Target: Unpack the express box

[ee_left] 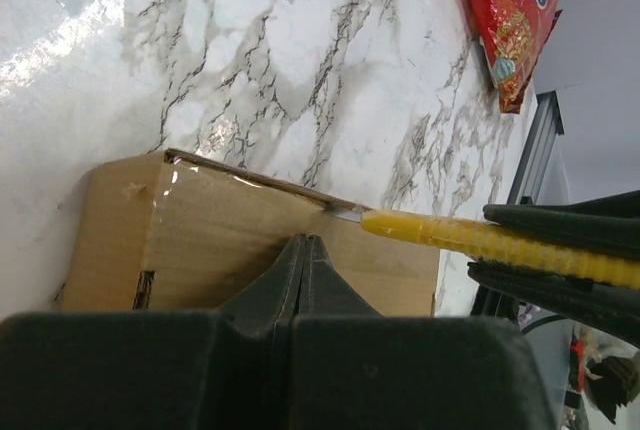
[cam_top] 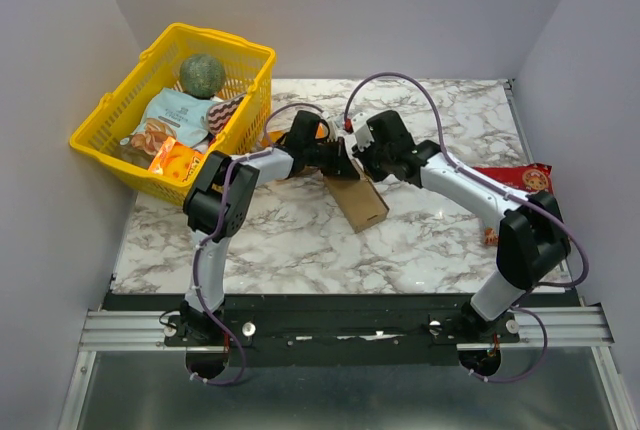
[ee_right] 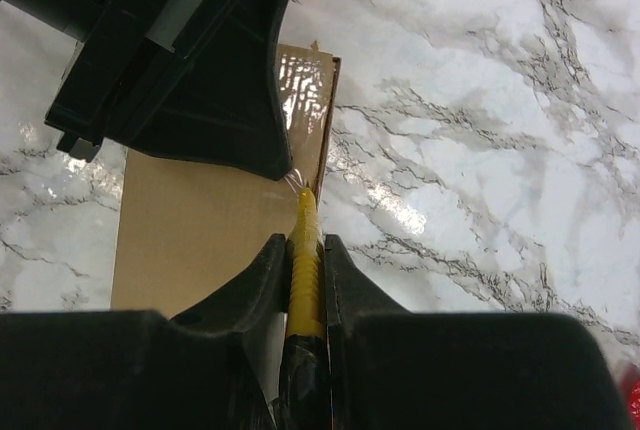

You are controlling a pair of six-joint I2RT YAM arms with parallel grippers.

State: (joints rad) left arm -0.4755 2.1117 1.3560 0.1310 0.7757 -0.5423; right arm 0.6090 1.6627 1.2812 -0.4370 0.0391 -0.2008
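The express box lies flat near the middle of the marble table, a little nearer its far edge than its near one and turned askew to the edges. Both arms reach in over its far end. The left gripper has its jaws clenched together on nothing, the tips resting against the box's top face. The right gripper grasps a yellow utility knife between its jaws, and the short metal blade meets the glossy clear tape along the box's long edge, just beside the left gripper's fingers. The lid is down and the box is closed. A red snack bag lies at the table's right edge, well apart from the box. A yellow plastic basket stands at the far left corner, holding a round grey-green thing, a pale blue packet and an orange packet. Something orange shows just behind the left gripper, too hidden to make out.
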